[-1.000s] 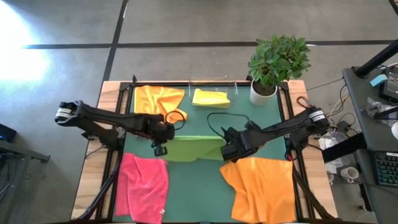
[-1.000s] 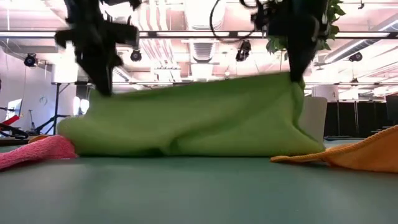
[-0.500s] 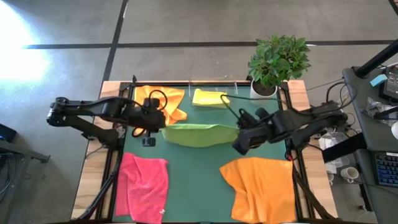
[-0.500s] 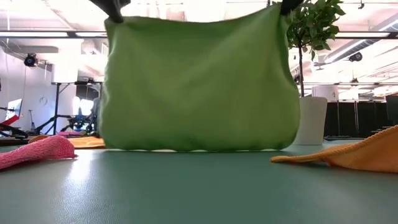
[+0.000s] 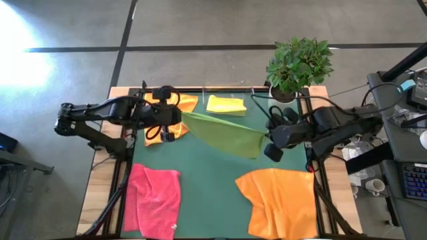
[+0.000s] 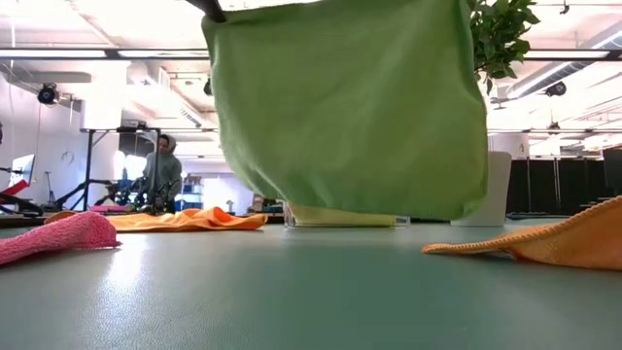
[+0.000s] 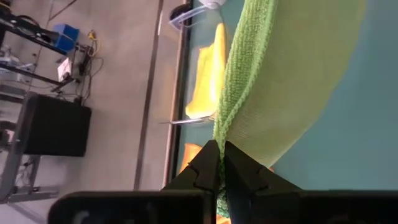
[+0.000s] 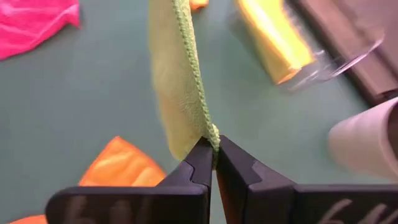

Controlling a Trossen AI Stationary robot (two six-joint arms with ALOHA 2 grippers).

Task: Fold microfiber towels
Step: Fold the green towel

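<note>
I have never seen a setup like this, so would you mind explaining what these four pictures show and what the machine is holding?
Two dark robot arms work at a table covered by a green mat. One picture looks straight down, one looks level across the tabletop, and two come from cameras on the wrists. The left gripper and right gripper are each shut on an edge of the lime green towel, holding it stretched in the air between them. Lying on the mat are a pink towel and two orange towels, and a folded yellow towel is in a clear tray. A potted plant stands at a back corner.
</note>
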